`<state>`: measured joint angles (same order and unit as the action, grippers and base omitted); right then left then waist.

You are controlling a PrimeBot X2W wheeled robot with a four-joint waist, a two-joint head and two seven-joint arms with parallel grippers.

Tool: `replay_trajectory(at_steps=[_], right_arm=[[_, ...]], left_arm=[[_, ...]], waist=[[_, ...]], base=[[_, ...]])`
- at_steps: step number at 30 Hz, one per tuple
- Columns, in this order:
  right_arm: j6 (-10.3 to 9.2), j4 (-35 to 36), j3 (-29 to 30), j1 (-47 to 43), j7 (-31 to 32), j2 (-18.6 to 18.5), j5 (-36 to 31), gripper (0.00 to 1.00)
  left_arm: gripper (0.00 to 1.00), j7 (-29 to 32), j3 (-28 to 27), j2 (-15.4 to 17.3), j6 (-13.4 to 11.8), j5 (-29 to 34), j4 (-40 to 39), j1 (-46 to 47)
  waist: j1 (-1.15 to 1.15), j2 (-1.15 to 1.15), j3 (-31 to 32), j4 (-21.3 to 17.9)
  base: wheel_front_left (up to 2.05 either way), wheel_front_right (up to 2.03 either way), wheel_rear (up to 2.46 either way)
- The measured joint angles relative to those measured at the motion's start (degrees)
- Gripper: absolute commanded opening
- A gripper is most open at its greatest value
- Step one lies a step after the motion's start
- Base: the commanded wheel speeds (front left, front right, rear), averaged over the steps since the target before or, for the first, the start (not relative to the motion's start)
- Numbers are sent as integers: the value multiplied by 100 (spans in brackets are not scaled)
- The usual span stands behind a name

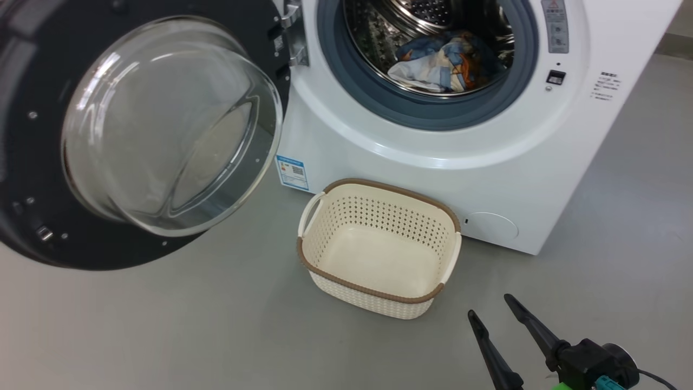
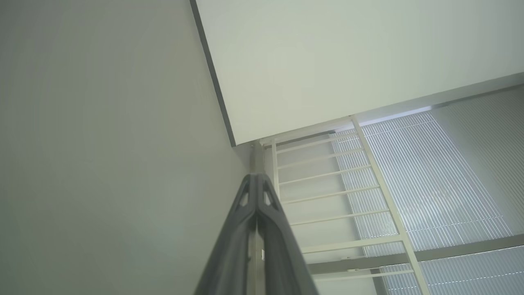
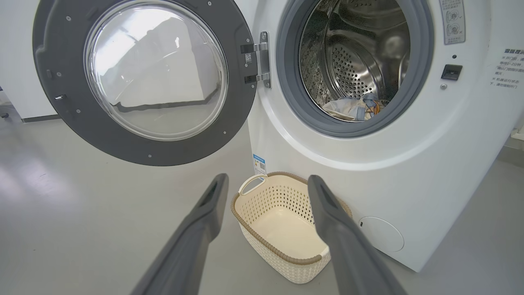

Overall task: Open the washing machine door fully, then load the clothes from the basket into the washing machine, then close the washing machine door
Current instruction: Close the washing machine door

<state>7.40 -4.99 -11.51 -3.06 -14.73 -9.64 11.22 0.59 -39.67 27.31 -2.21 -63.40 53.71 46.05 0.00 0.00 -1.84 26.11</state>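
The white washing machine (image 1: 444,179) (image 3: 409,172) stands with its black round door (image 1: 32,179) (image 3: 143,78) swung wide to the left on its hinge. The clothes (image 1: 446,62) (image 3: 354,110), blue printed fabric with a whitish lining, lie in the steel drum. On the floor in front sits the cream basket (image 1: 379,246) (image 3: 282,217), with nothing in it. My right gripper (image 1: 490,306) (image 3: 266,182) hovers open just right of and nearer than the basket, holding nothing. My left gripper (image 2: 256,177) is shut with nothing in it, pointing about level toward the bottom corner of a white panel.
Grey floor (image 1: 162,325) spreads to the left and in front of the basket. The open door overhangs the floor at the left. A white panel (image 2: 327,61) and a ribbed window with a white rail frame (image 2: 368,196) lie past my left gripper.
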Motion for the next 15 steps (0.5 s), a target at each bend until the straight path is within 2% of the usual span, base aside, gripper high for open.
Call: replay_trajectory(at_steps=[15], right_arm=[[0,-42,-165,1,0,-339,9,100]], left_arm=[[0,348,-276,103,381,-482,656,372]], waist=[[0,0,-187,-622]], base=[[0,0,0]])
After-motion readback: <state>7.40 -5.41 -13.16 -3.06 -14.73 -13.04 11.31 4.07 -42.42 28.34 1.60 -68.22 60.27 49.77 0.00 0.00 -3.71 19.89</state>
